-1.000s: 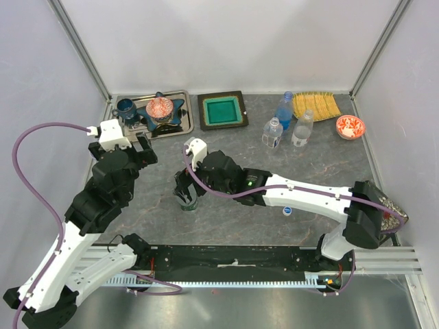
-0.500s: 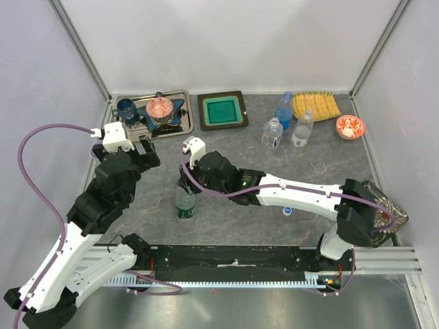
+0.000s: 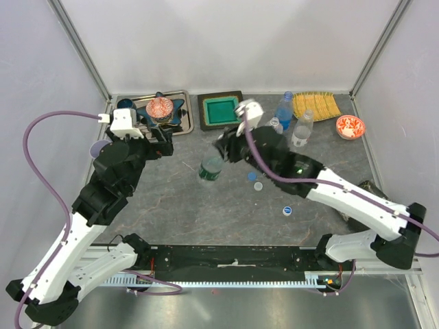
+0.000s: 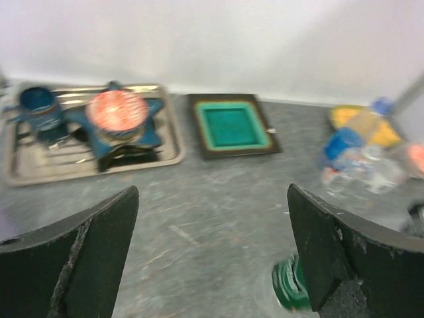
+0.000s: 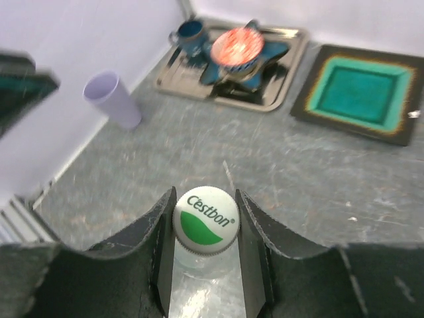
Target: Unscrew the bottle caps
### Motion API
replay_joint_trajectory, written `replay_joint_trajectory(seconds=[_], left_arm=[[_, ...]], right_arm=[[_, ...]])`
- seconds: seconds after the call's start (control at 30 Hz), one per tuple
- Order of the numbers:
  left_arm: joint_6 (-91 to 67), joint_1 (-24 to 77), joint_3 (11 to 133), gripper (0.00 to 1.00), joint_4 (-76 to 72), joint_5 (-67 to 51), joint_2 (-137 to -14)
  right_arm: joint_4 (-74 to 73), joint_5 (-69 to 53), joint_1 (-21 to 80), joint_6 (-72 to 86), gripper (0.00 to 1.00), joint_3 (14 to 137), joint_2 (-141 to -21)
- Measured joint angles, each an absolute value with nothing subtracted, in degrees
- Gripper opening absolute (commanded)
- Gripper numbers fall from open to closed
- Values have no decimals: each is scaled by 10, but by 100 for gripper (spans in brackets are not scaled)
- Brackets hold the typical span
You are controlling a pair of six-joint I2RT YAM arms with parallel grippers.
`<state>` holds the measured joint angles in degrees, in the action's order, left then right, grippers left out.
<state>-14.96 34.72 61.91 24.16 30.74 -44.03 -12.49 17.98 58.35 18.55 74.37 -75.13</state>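
Observation:
My right gripper [image 5: 205, 202] is shut on the green-and-white cap [image 5: 205, 222] of the green-label bottle [image 5: 201, 262]. In the top view the right gripper [image 3: 223, 152] is over the table's middle, and that bottle [image 3: 211, 169] sticks out tilted below it. My left gripper [image 3: 162, 141] stands open and empty to the bottle's left. In the left wrist view the bottle's green label [image 4: 289, 292] shows by the right finger [image 4: 344, 258]. Three loose caps lie on the table: blue [image 3: 252, 176], pale [image 3: 258, 186], blue-and-white [image 3: 287, 210]. The blue-tinted bottle [image 3: 284, 110] and two clear bottles [image 3: 302, 129] stand at the back.
A metal tray [image 3: 180, 116] with a blue cup and a red-patterned bowl on a star dish sits at the back left. Next to it is a green square dish [image 3: 221, 110]. A lilac cup [image 3: 98, 147] stands by the left wall. A yellow cloth [image 3: 315, 105] and a red bowl [image 3: 350, 126] are at the back right.
My right gripper closed on the green-and-white cap and carried the bottle from the near left toward the table's far middle. My left arm swung farther back.

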Motion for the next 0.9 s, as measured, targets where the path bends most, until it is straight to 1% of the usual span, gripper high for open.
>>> replay_joint_trajectory(seconds=[0.07,0.17,0.3,0.43,0.57,0.67,0.73,0.9], left_arm=[[-149,346,624,100,210,245,-451],[-150,338,632,100,166,133,-468],[-180,297,646,100,86,-95,-513],[-233,255,652,99,0,-291,-567],[-285,242,642,100,-87,-451,-608],[-307,242,629,100,-121,-534,-628],[-313,242,621,100,-134,-568,-635],[-314,243,599,100,-147,-606,-636]], right_arm=[[-140,178,551,201,0,762,-735],[-166,136,479,234,0,775,-721],[-199,43,388,279,0,775,-719],[-219,-48,362,303,0,783,-719],[-221,-118,363,309,0,809,-718],[-217,-156,363,311,0,831,-709],[-211,-172,363,313,0,842,-702],[-189,-207,363,316,0,858,-693]])
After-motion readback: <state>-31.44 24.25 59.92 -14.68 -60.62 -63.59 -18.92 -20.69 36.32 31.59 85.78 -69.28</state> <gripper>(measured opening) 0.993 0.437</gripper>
